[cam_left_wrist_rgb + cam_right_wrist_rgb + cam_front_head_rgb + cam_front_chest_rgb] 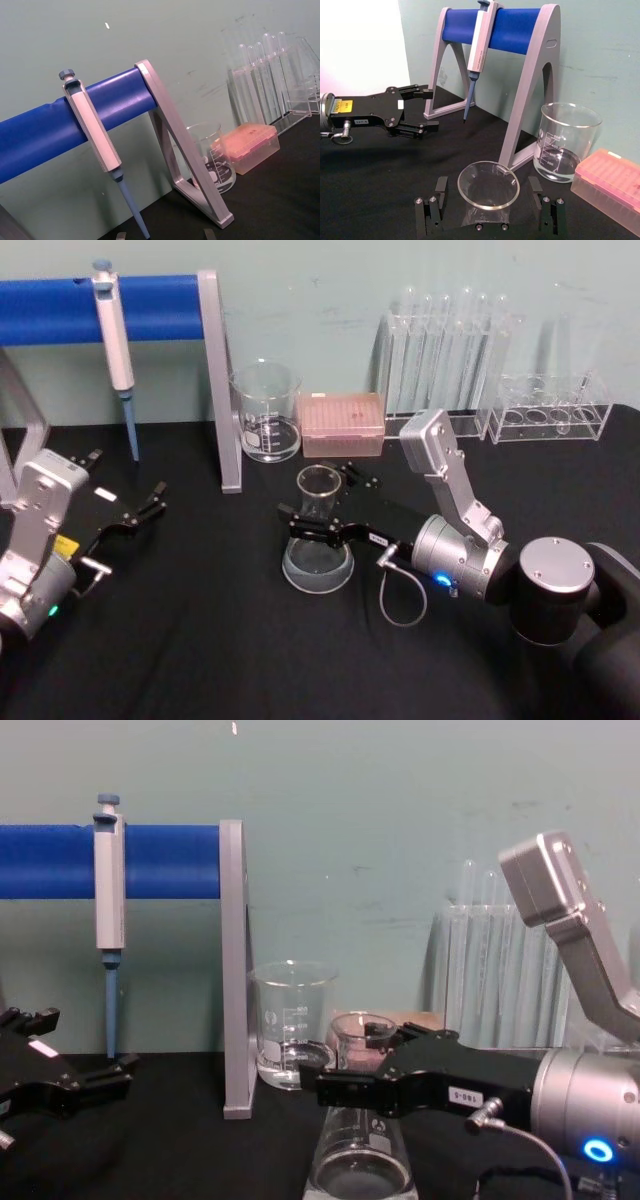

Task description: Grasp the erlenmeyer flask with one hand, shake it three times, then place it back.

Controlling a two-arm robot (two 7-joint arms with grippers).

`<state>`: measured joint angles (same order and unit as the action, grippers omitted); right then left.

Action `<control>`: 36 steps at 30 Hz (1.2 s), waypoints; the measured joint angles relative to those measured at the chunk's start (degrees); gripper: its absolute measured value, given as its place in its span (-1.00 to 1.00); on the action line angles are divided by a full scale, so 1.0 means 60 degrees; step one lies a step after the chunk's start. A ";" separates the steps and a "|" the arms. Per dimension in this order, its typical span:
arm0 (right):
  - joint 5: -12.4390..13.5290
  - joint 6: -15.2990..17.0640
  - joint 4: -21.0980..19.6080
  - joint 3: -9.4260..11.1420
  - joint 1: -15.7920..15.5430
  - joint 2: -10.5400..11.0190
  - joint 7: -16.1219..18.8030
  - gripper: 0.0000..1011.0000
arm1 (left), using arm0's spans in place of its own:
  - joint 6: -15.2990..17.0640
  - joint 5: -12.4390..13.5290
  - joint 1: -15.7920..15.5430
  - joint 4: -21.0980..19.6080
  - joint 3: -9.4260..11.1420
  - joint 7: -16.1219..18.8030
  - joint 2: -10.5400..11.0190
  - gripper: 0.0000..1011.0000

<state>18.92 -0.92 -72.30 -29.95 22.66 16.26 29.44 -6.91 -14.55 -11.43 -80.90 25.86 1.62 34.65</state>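
Observation:
The erlenmeyer flask (318, 558) stands upright on the black table, clear glass with a wide base and a narrow neck. My right gripper (322, 502) reaches in from the right at neck height. In the right wrist view its fingers (440, 189) stand on either side of the flask's rim (488, 184) with a gap at each side, so it is open. From the chest view the flask (360, 1165) stands under the right gripper (350, 1065). My left gripper (155, 498) rests open at the table's left, well apart from the flask, and shows as left gripper (431, 108).
A glass beaker (266, 412) and a pink tip box (343, 424) stand just behind the flask. A blue-barred stand (218, 380) holding a pipette (113, 340) is at the back left. Test-tube racks (450, 370) line the back right.

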 joint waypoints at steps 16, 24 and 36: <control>0.0368 0.0035 -0.0671 0.0300 -0.0510 0.0564 0.0226 0.98 | 0.0000 0.0000 0.0000 0.0000 0.0000 0.0000 0.0000 0.98; 0.0765 0.0099 -0.1475 0.0578 -0.1071 0.1230 0.0433 0.98 | 0.0000 0.0000 0.0000 0.0000 0.0000 0.0000 0.0000 0.98; 0.1028 -0.0007 -0.2098 0.1074 -0.1571 0.1766 0.0006 0.98 | 0.0000 0.0000 0.0000 0.0000 0.0000 0.0000 0.0000 0.98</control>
<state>25.09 -0.96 -84.89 -23.50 13.23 26.86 29.47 -6.91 -14.55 -11.43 -80.90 25.86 1.62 34.64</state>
